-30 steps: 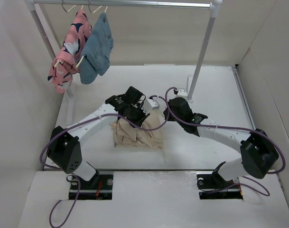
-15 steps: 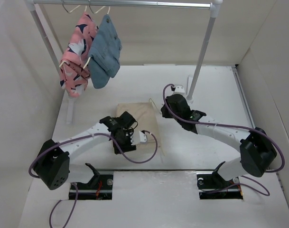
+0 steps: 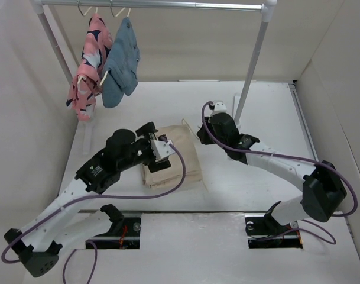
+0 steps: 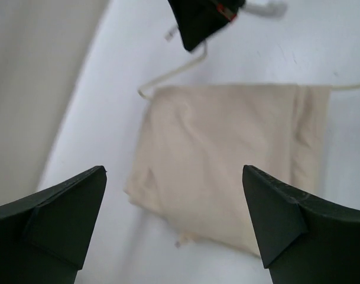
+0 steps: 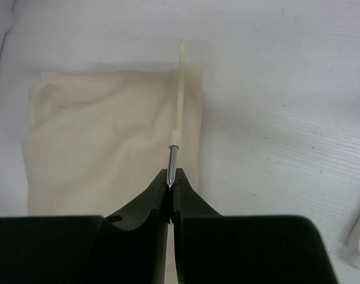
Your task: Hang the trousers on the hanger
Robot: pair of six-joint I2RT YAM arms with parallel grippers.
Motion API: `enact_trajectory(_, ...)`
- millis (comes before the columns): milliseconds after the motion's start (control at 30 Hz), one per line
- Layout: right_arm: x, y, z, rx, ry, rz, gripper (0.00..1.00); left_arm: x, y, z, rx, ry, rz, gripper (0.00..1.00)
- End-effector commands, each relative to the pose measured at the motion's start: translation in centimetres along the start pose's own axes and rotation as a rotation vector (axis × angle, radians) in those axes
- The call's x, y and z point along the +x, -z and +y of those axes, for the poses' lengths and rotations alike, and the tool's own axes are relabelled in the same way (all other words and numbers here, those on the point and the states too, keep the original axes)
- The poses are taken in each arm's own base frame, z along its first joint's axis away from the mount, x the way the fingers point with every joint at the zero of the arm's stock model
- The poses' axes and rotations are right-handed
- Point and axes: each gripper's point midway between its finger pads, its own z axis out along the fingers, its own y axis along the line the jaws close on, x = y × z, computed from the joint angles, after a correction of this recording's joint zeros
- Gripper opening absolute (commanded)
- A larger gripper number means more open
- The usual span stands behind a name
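"While you've got the right gripper [image 5: 171, 177] pinched shut on the hanger [image 5: 178, 89] by its metal neck, what's the worry?"

"Since the hold is on a thin round stem, I'd expect the hanger to swivel between the fingers if I lift. The cream bar lies along one edge of the trousers [image 5: 103, 136], inside the fold as far as I can tell, with the cloth laid over it. Raise it now and I reckon the trousers come up with it."

"And the left gripper [image 4: 174, 171]?"

"Fingers wide apart, holding nothing, hanging above the folded trousers. If I drop it carelessly I could pinch only the top layer and drag the fold open, or knock the hanger where it pokes out past the cloth's corner."

"Room to work?"

"I see the trousers lying flat mid-table, a tidy beige rectangle on a white table [image 3: 268, 118]. It looks smooth and matte, so my guess is the cloth slides on it rather than bunching. White walls [image 3: 26, 118] box in the sides. The grey rail [image 3: 168, 5] spans the back, with a pink patterned garment [image 3: 88, 65] and a blue denim garment [image 3: 122, 62] hung at its left end. Its right post [image 3: 250, 65] stands just beside the right gripper, and purple cables [image 3: 168, 192] loop loose off both arms — I judge a wide swing on that side could clip the post or snag a cable."
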Motion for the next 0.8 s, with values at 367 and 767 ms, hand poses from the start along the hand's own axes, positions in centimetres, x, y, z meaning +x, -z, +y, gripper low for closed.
enact_trajectory(367, -8.8, 7.7, 6.4, -0.264, -0.015, -0.188, 0.0, -4.0, -9.2, 5.2, -0.197, -0.257, -0.212, 1.0)
enact_trajectory(767, -10.1, 10.8, 8.3, -0.357, -0.011, -0.228, 0.0, -5.3, -10.3, 4.5, -0.117, -0.239, -0.206, 0.98)
